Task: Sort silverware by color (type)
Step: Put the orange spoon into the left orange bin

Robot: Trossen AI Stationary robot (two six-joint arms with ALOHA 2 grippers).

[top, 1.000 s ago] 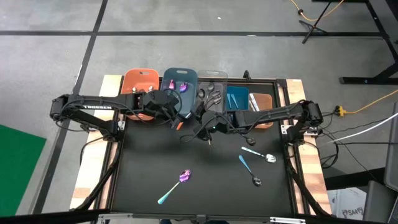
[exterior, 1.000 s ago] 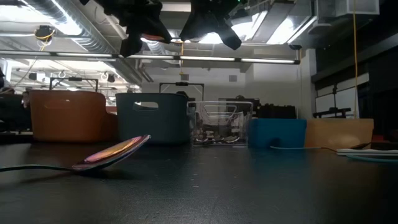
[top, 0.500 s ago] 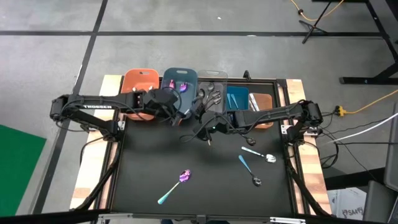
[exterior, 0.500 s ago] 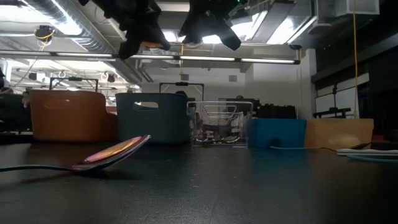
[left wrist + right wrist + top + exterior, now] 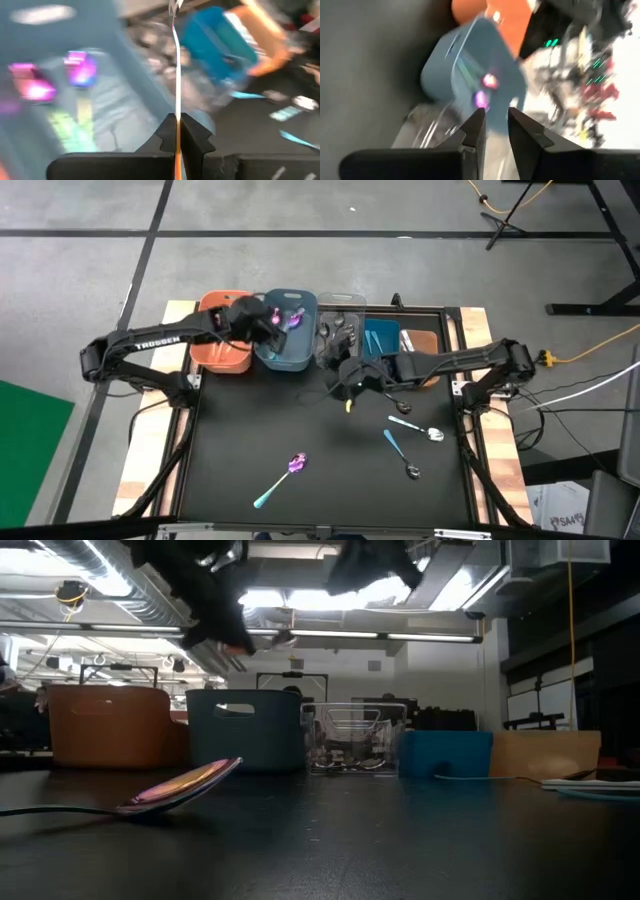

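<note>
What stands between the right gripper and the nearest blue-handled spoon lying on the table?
Nothing visible does. The right gripper is open and empty above the black table. The blue-handled spoon lies flat and apart from the others, with only bare table between it and the gripper.

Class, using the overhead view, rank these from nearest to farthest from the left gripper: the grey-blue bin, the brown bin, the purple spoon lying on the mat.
1. Grey-blue bin, right beneath the left gripper.
2. Brown bin, far right of the bin row.
3. Purple spoon, on the mat's front.
</note>
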